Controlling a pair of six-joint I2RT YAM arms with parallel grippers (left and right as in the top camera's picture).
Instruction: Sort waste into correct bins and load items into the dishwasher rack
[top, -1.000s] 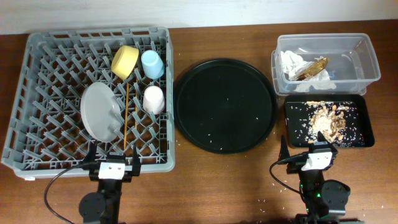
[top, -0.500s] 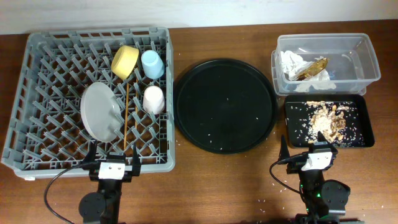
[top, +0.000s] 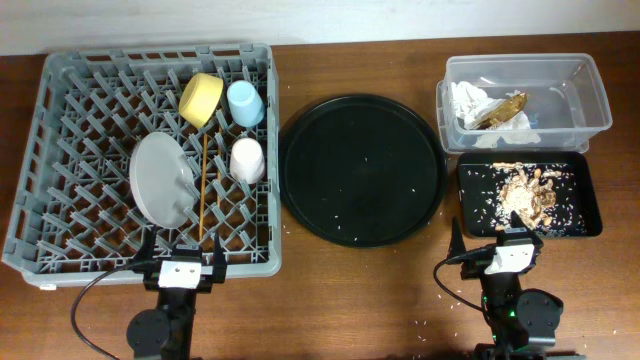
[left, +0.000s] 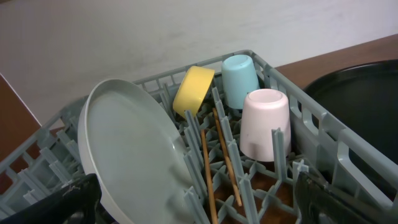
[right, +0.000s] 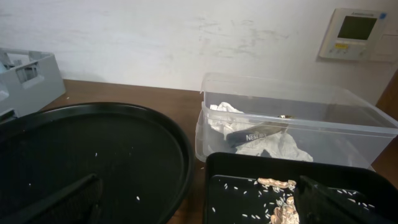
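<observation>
Unchanged from a second ago — dishes (top: 165, 180) racked, waste (top: 525, 195) binned, probably done. Left gripper (top: 182, 255) and right gripper (top: 497, 245) parked near, jaws apart, empty.

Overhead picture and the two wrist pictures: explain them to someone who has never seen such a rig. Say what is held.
This is a robot with two arms at a wooden table. The overhead picture looks straight down. Each wrist picture comes from a camera on one arm, with its dark fingers at the lower corners. The left gripper faces the grey dishwasher rack, which holds a plate, a yellow bowl, a light-blue cup, a pink cup and chopsticks. The right gripper faces a round black tray, a clear tub with napkins and a wrapper, and a black rectangular tray with food scraps. Both grippers are open and hold nothing.
</observation>
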